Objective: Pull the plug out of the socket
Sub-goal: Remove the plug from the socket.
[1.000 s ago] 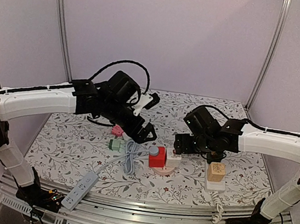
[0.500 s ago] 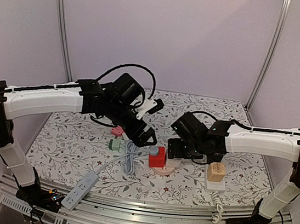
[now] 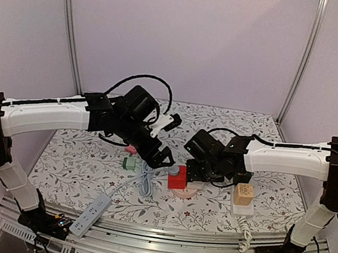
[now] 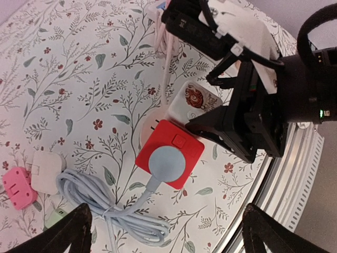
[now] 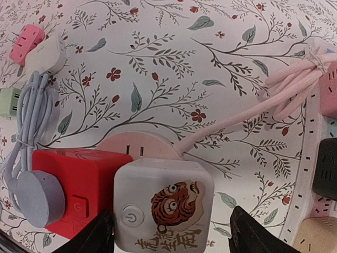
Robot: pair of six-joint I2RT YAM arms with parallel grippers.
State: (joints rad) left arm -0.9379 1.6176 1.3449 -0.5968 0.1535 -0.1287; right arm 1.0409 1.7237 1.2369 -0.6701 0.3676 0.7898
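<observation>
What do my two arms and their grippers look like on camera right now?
Both arms match: the left arm and right arm have long white shells with black joints, shoulders and wrists. A black cable loops above the left wrist, and another runs along the top of the right arm. The left gripper and right gripper have black, angular fingers.

Bright even light, soft shadows, pics sharp thru-out

Red cube socket (image 4: 181, 145), centre, on floral cloth (image 4: 79, 79); grey round plug (image 4: 167, 164) seated in its face, grey cable (image 4: 131, 219) coiled below-left of it; white tiger-printed cube (image 4: 196, 100) just beside it upper-right, at the black right gripper (image 4: 208, 103), contact apparently lacking; left gripper (image 4: 168, 237) spread wide below it.
</observation>
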